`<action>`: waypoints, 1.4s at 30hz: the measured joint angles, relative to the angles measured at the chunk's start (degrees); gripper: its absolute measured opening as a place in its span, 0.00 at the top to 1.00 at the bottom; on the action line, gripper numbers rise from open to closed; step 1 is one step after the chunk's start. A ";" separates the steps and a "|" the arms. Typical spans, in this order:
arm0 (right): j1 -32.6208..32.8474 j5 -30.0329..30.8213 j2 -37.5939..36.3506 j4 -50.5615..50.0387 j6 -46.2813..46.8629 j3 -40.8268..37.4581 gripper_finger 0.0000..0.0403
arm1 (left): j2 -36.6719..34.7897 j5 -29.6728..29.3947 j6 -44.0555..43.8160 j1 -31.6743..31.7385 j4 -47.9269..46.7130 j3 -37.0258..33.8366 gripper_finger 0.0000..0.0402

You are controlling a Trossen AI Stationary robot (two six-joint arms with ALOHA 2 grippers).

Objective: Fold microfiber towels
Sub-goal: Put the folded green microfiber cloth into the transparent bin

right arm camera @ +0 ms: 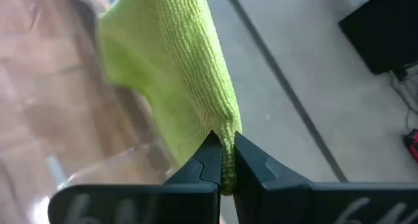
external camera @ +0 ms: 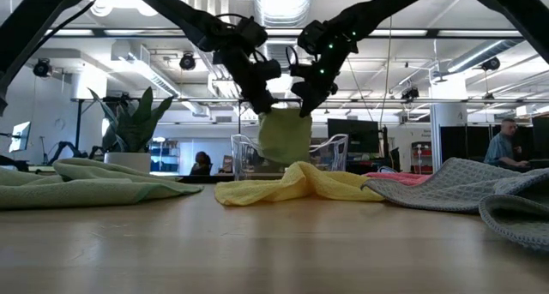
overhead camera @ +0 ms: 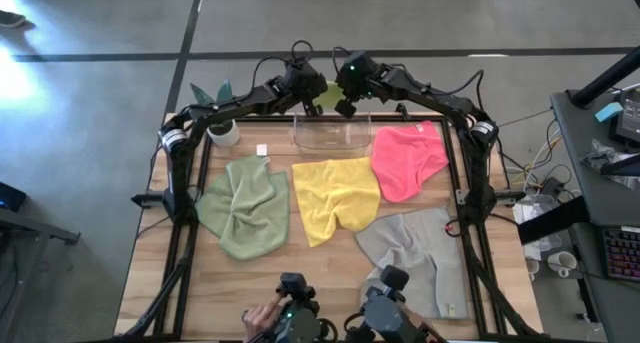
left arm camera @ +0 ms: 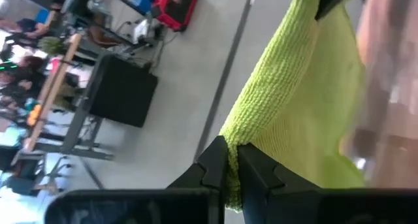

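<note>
Both grippers are closed on the lime green towel [external camera: 286, 135], each pinching one upper edge: the left gripper [left arm camera: 226, 168] and the right gripper [right arm camera: 224, 160] hold it hanging between them at the far side of the counter [overhead camera: 330, 288], just above the clear plastic bin [overhead camera: 331, 135]. This cloth looks light, soft and limp, so it sags under its own weight and should follow the grippers easily. I judge that the corners are the best places to hold, because the middle would only bunch up. On the counter lie the sage green towel [overhead camera: 245, 208], the yellow towel [overhead camera: 335, 195], the hot pink towel [overhead camera: 405, 158] and the light grey towel [overhead camera: 420, 258], all rumpled and not yet folded.
</note>
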 joint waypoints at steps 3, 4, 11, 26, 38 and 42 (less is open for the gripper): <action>0.22 0.11 0.03 0.00 -1.66 -0.25 0.98 | 0.00 1.32 0.36 0.19 2.91 -2.47 0.98; 0.22 0.24 0.04 0.15 -1.86 -0.25 0.98 | 0.00 1.21 1.36 0.23 4.36 -3.14 0.98; 0.15 3.66 0.04 3.89 -1.16 0.52 0.98 | 0.00 -4.16 7.39 0.49 12.48 -3.37 0.98; 0.31 2.55 0.24 1.21 -1.32 -1.10 0.98 | 1.50 -4.09 7.07 0.28 10.54 -6.54 0.98; 0.57 4.90 0.21 3.46 -1.79 -0.88 0.98 | 1.44 -5.47 8.91 0.05 12.19 -5.38 0.98; 0.62 4.80 0.15 4.85 -1.79 -1.55 0.98 | 1.44 -4.07 8.95 1.33 12.68 -6.12 0.98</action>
